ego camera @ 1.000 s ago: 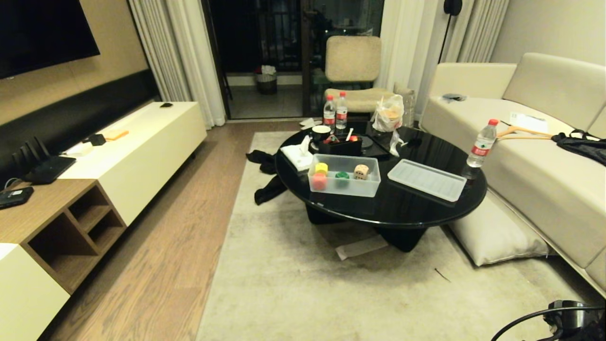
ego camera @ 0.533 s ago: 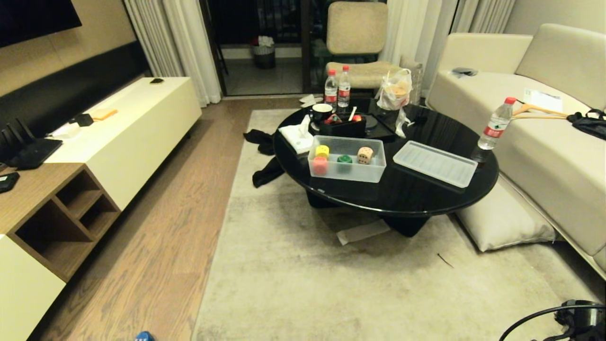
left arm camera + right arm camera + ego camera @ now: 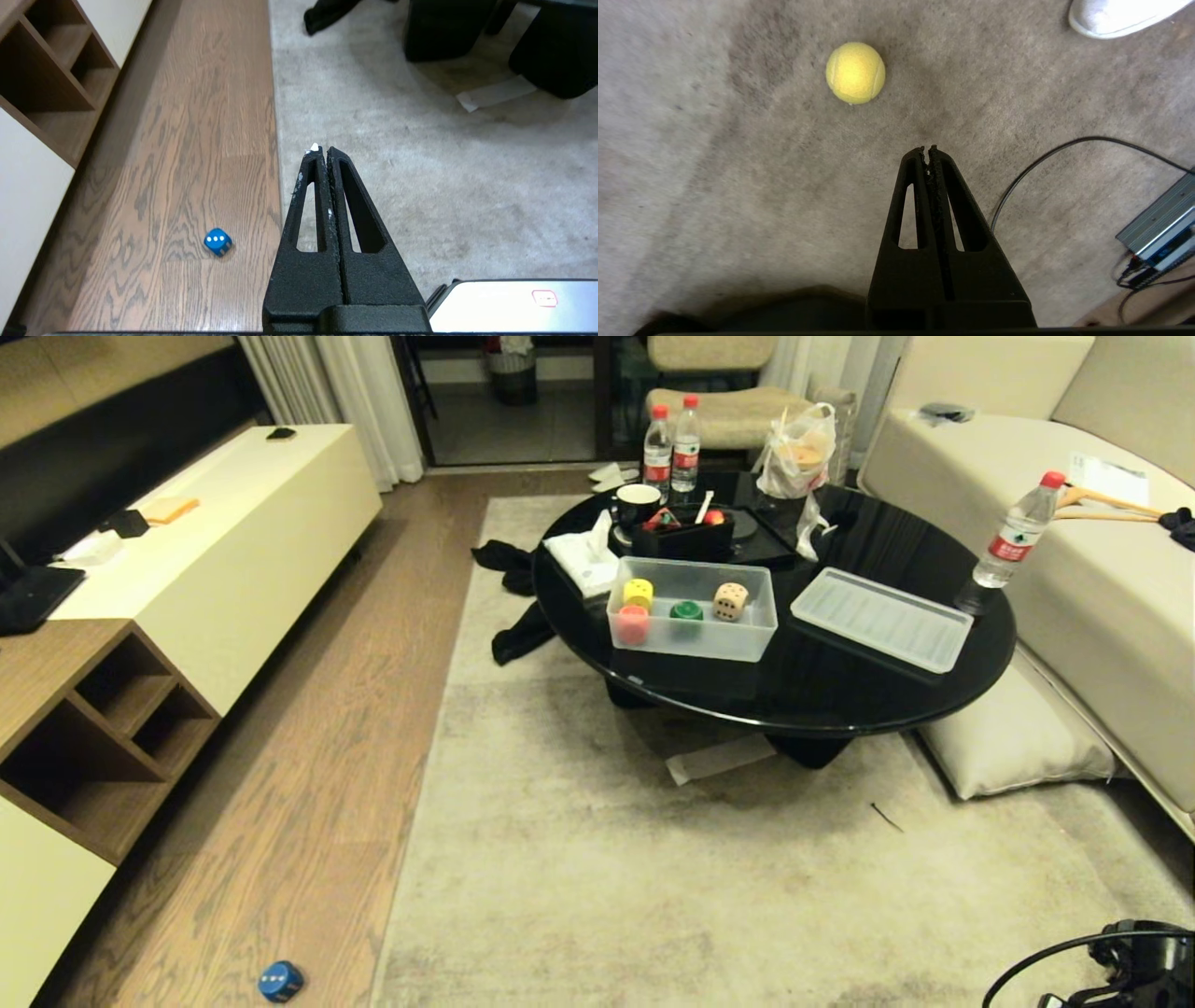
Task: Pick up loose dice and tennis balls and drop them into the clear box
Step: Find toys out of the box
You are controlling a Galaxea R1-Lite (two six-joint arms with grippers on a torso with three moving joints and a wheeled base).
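With my right pincer [image 3: 927, 150] pressed together and empty, I judge I must spread it before descending squarely over the tennis ball [image 3: 855, 73], which lies on the rug in the frame's upper middle, lest it roll.

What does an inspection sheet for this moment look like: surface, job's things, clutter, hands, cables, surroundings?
Surface: round black coffee table standing on a beige rug.
Job's things: clear box on the table holds yellow, red-orange, green and beige dice; its lid lies beside it. Blue die loose on the wooden floor; tennis ball loose on the rug.
Clutter: water bottles, black organiser tray, mug, tissues, plastic bag.
Hands: left hand shut, empty, above the rug's edge; right hand shut, empty, short of the ball.
Cables: black cable on the rug.
Surroundings: sofa, TV cabinet, dark cloth on the floor.
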